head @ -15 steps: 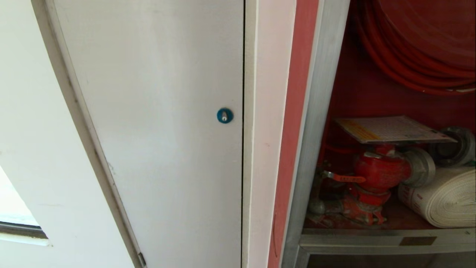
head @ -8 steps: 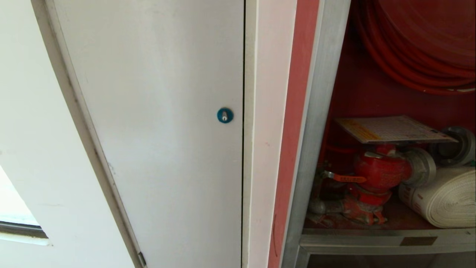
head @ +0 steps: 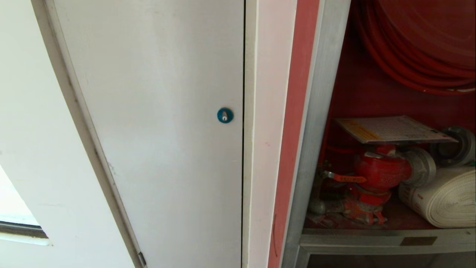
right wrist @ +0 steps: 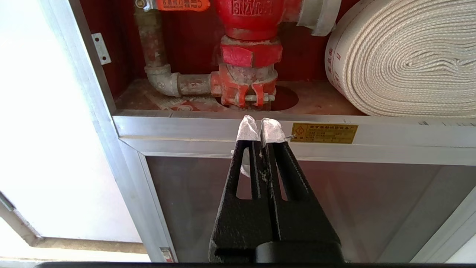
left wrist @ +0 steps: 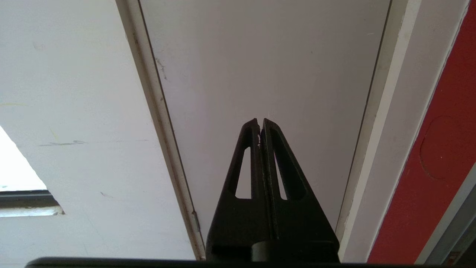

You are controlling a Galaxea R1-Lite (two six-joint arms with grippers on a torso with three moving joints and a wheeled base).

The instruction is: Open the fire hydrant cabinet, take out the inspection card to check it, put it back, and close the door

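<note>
Jaws on both arms are clenched on nothing. The right gripper (right wrist: 259, 128), its tips wrapped in white padding, hangs in front of the fire hydrant cabinet (right wrist: 238, 126), level with the metal rail at the foot of the open upper compartment; the lower glass door (right wrist: 297, 201) is just beneath it. The left gripper (left wrist: 260, 123) is parked facing the plain grey-white panel door (left wrist: 260, 67) to the left of the cabinet, touching nothing.

Inside the open compartment the inspection card (head: 392, 129) lies flat on top of the red valve (head: 381, 173), tilted slightly, its near edge overhanging the valve towards the robot. The white rolled hose (head: 446, 197) sits to the right of the valve and the red hose reel (head: 420, 48) hangs above. The large glass door itself is out of view.

The card looks light and thin, probably floppy in its sleeve and slick to pinch, so it should bend if taken by a corner. A sensible hold is the overhanging near edge, jaws closing above and below it, clear of the valve body and hose coupling.
</note>
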